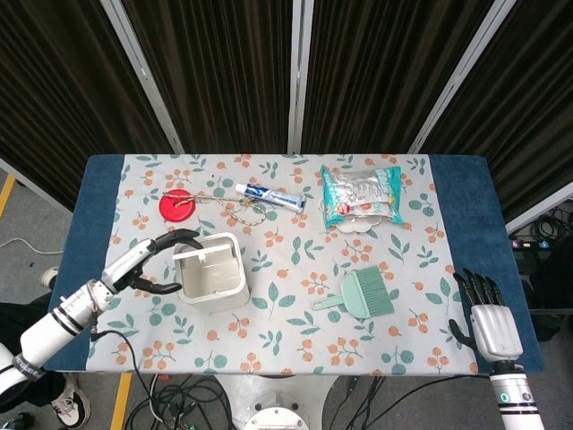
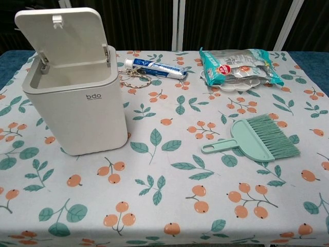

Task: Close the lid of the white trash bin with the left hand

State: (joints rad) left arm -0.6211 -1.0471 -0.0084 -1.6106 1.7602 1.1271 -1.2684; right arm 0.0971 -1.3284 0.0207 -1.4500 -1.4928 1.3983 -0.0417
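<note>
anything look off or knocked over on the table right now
Nothing is spilled, tipped or damaged. The white trash bin stands upright; its lid is simply half-open, tilted forward. The left hand sits at the bin's left side.

A table (image 1: 457,193) stands under a blue cover, and over that lies a white cloth (image 1: 295,331) printed with orange berries and green leaves. Behind the table hang dark pleated curtains (image 1: 224,72), split by pale metal posts (image 1: 295,72) that run up and lean outward. The floor (image 1: 31,210) is grey, with a yellow line (image 1: 7,193) at the far left edge. Black cables (image 1: 179,394) lie tangled below the near edge of the table.
</note>
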